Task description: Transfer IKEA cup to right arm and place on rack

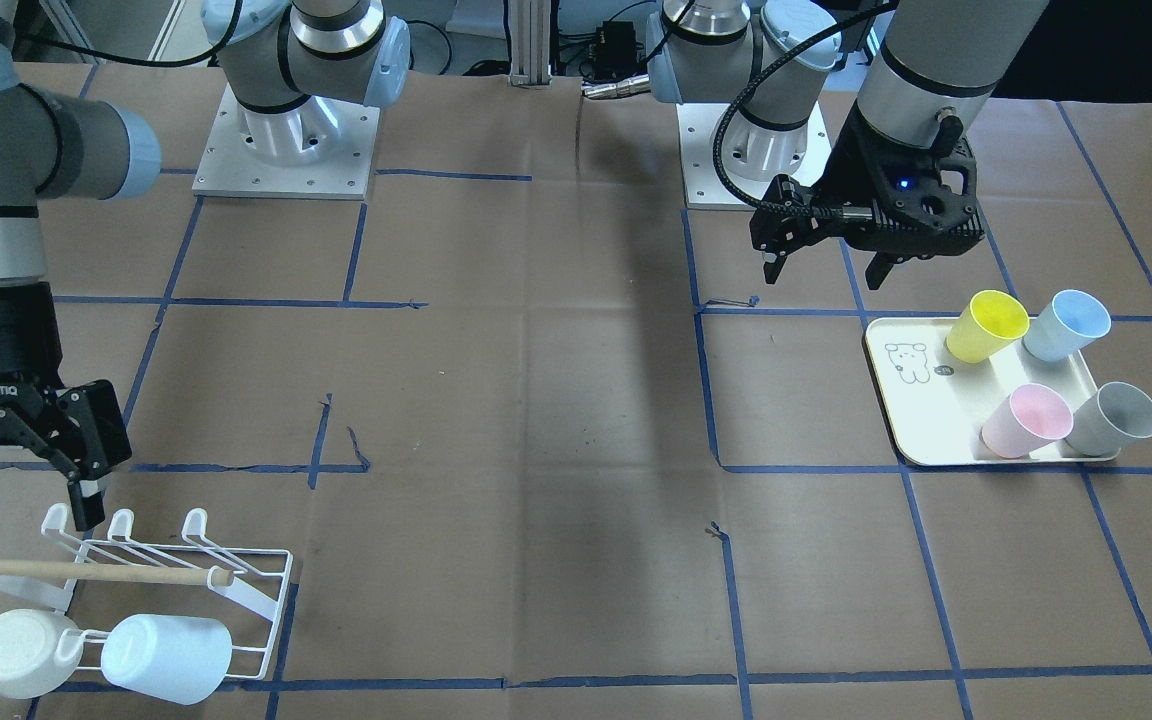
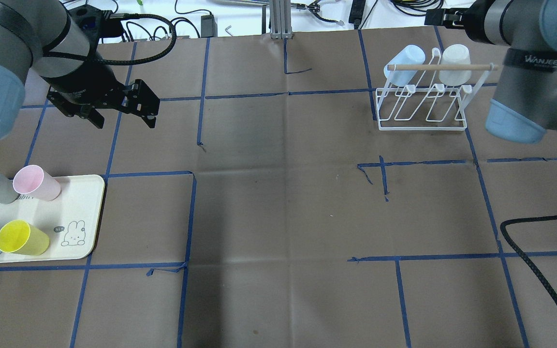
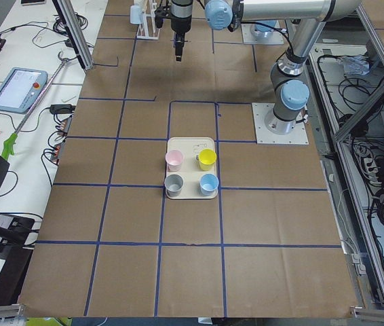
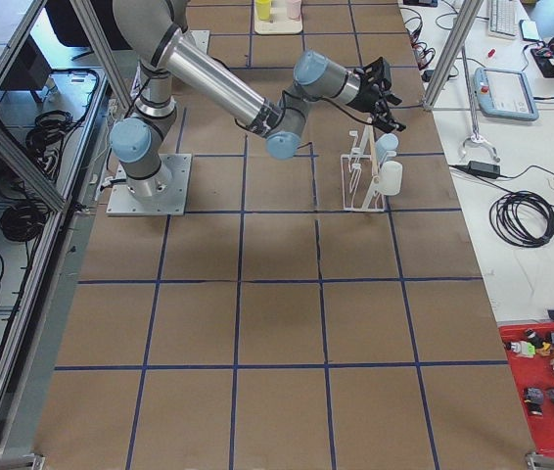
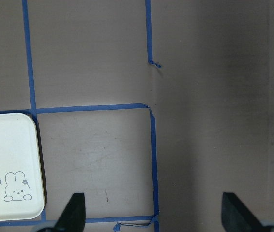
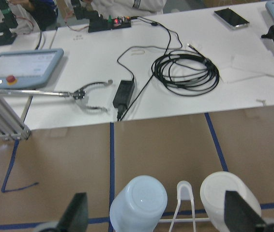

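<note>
left hand [image 1: 826,270] pointing down, spread wide, empty, near tray [image 1: 921,425] | right hand [image 1: 24,512] spread, empty, by rack [image 1: 86,571]

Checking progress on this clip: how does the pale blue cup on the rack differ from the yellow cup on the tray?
The pale blue cup hangs on the rack, tipped over a prong with its base outward; the yellow cup stands mouth-up on the cream tray. Their colours differ: pale blue against bright yellow. Both are plain tapered cups of like shape.
</note>
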{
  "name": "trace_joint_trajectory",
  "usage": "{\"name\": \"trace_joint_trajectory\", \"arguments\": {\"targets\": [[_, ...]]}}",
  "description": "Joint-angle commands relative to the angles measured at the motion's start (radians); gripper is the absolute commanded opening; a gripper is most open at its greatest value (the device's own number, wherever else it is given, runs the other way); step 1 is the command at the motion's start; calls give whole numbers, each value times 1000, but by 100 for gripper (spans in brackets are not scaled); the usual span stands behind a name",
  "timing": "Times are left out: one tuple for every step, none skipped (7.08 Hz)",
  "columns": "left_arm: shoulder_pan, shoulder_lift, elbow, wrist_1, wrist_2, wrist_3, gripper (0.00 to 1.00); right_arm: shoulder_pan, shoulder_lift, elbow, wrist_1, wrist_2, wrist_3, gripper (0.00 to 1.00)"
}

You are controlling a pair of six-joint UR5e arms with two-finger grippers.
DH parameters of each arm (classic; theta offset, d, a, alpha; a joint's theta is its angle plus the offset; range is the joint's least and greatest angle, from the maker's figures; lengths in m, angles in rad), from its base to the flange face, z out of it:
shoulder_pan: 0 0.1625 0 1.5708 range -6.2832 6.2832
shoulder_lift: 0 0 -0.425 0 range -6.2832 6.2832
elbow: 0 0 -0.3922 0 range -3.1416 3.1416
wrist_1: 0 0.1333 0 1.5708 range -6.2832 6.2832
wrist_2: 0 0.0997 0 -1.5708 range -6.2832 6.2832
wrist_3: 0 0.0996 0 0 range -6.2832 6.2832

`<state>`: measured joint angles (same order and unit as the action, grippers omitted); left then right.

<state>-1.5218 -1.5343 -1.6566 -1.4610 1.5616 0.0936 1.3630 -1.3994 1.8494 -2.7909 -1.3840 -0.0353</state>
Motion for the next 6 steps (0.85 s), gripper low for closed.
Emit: {"name": "trace_joint_trajectory", "arguments": {"targets": [[0,0,0,-1,0,0,99,72,-84,-7,366,-79,2,100],[0,0,0,1,0,0,99,103,-117,-7,495,-79,11,100],[0,0,1,1,0,0,99,119,-163,-7,639,-79,21,100],[0,0,1,1,0,0,99,136,-223,-6,810,-79,18,100],[0,0,1,-1,0,0,99,140,-274,5,912,-86,20,100],[0,0,1,-1,0,0,99,146,-318,-10,1007,-140,20,100]]}}
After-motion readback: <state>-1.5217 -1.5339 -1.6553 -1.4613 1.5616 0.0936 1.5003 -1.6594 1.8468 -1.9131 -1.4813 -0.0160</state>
